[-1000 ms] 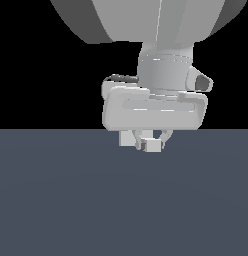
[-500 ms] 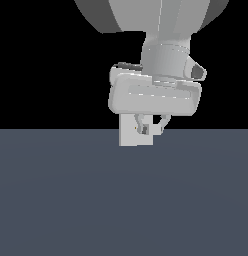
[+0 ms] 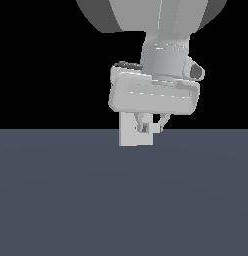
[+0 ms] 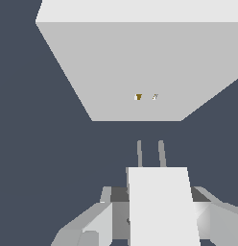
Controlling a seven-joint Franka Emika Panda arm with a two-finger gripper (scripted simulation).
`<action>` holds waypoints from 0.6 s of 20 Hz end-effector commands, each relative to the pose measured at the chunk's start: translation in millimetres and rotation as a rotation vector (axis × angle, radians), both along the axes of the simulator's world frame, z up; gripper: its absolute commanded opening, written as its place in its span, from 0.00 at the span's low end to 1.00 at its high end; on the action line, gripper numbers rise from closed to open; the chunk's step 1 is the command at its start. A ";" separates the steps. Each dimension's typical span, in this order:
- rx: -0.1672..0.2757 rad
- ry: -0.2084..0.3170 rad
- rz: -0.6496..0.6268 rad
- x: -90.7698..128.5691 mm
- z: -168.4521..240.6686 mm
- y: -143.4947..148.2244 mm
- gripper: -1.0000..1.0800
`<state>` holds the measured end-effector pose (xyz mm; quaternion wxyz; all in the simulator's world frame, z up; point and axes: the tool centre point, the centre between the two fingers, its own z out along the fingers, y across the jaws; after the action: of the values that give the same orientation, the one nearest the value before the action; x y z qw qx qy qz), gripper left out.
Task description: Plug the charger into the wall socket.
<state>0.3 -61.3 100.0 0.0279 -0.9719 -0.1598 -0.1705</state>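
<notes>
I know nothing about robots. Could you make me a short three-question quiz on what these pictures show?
1. True or false: the small off-white block charger sits between the gripper fingers.
2. The charger's two thin prongs point toward the: A) dark floor B) flat light-grey socket plate C) camera.
3. Fill in: the prongs have not yet ____ the plate's two tiny marks.

Key: 1 true; 2 B; 3 reached.
</notes>
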 end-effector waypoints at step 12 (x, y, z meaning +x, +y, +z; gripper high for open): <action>-0.001 0.000 0.001 36.3 0.0 12.8 0.00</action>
<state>31.2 -50.2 99.9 0.0275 -0.9719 -0.1603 -0.1703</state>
